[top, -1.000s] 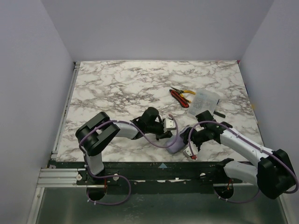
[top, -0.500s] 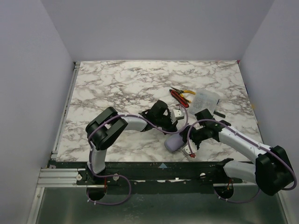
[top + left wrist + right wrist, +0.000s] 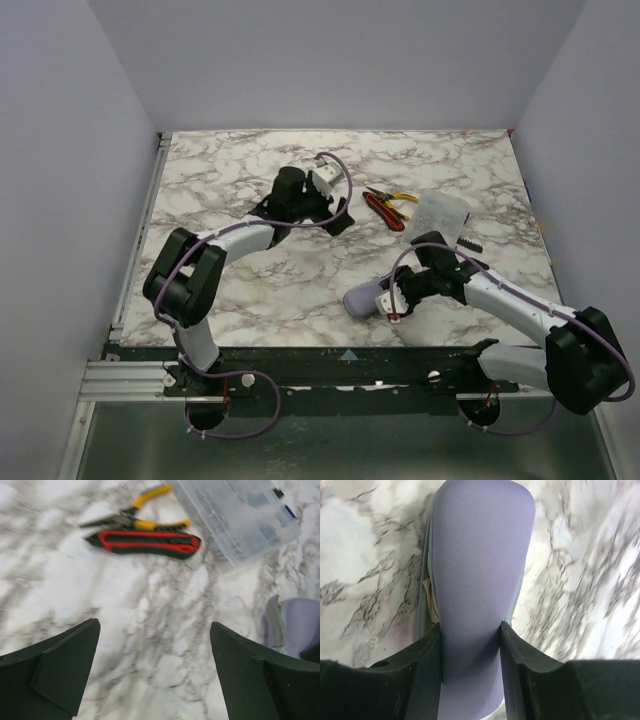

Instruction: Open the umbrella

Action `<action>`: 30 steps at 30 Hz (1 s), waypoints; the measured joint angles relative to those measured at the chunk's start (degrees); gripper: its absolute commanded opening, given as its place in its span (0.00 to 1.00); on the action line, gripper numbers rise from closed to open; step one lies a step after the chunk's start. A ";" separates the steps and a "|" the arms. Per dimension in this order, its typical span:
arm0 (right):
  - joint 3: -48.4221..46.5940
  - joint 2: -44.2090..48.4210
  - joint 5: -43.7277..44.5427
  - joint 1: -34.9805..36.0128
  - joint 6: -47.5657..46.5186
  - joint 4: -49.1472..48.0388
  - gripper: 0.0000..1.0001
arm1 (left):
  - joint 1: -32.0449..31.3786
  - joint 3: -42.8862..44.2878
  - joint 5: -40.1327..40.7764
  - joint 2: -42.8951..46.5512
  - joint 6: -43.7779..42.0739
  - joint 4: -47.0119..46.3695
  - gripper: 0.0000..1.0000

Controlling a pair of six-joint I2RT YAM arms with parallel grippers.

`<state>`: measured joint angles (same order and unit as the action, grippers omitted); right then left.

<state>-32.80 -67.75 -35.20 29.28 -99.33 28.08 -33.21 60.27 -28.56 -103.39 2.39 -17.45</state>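
R gripper (image 3: pixel 392 298) sits at the near-right part of the table (image 3: pixel 250 160), clamped on the lavender case (image 3: pixel 362 298). In the R wrist view both fingers (image 3: pixel 517 660) press the case's (image 3: pixel 480 570) two sides, one each side, w/ its rounded end pointing away from the cam. The case lies flat on the marble, long axis running left from the gripper.

A tan sliver (image 3: pixel 428 591) peeks from the gap along the case's left edge. Prob. the umbrella, but can't tell for sure, and no more of it shows.

L gripper (image 3: pixel 340 218) is out over mid-table, well apart from the case. Its fingers (image 3: pixel 55 675) are spread wide w/ nothing btwn them, only bare marble under the gap.

Ahead of the L gripper lie yellow pliers (image 3: pixel 135 517) and a red-black tool (image 3: pixel 145 541), side by side and touching or nearly so. Just right of them is a clear plastic box (image 3: pixel 235 517). The case's edge (image 3: pixel 300 625) shows at the right of that view.

Dark and blue marks inside the box are too blurred to read. No legible writing on the case or tools.

From above, pliers (image 3: pixel 392 196), tool (image 3: pixel 383 212) and box (image 3: pixel 440 212) sit btwn the two grippers, toward the far right.
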 measured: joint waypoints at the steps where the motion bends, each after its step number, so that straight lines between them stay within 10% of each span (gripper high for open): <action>1: -0.02 -0.15 0.13 0.04 3.52 -1.03 0.33 | 1.38 0.39 0.76 1.27 0.72 -0.07 0.98; 15: -18.43 -19.19 5.40 2.27 56.52 -5.70 0.33 | 20.61 -1.62 1.44 21.92 5.46 5.35 0.98; 30: -31.21 -29.53 4.20 4.02 87.01 -6.69 0.60 | 20.04 -21.79 -9.25 43.54 -15.72 17.64 0.98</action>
<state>-64.01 -97.27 -31.00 33.30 -12.32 21.39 -13.17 38.48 -37.80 -59.86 -13.32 0.19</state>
